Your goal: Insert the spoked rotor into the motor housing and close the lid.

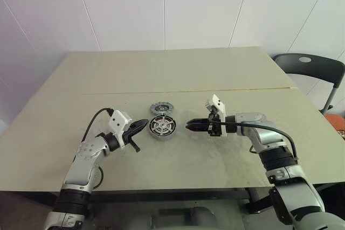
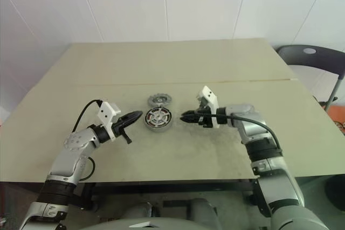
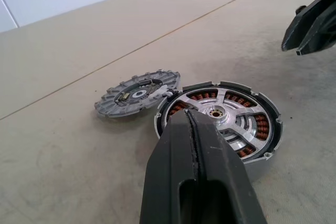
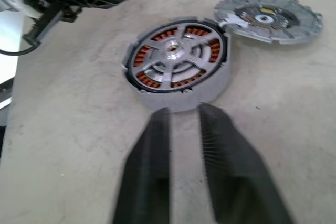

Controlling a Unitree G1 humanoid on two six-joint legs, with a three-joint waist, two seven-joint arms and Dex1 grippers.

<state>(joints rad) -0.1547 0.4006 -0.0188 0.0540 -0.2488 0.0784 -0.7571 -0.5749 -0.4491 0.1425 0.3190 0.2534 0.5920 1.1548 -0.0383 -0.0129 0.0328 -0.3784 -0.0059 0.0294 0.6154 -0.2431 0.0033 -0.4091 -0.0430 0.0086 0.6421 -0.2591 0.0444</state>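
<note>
White wall panels stood behind a beige table [image 1: 161,74], and a dark chair [image 1: 312,68] sat past its far right corner. Near the table's middle lay the housing [image 1: 162,128], flat, with copper windings showing between silvery spokes; the rotor [image 4: 176,56] sat inside it, its hub at the centre. The lid [image 1: 161,109] lay flat just behind the housing, on the wall side, its toothed edge touching or nearly touching the housing's rim; I could not tell which. It was off the housing.

The left gripper [image 1: 144,125] lay just left of the housing, its 2 fingers pressed together with nothing between them, the tips close to the rim. The right gripper [image 1: 190,126] hung a little way right of the housing, pointing at it, its 2 fingers [image 4: 152,150] parted by a narrow gap and empty. Both grippers were clear of the lid.
</note>
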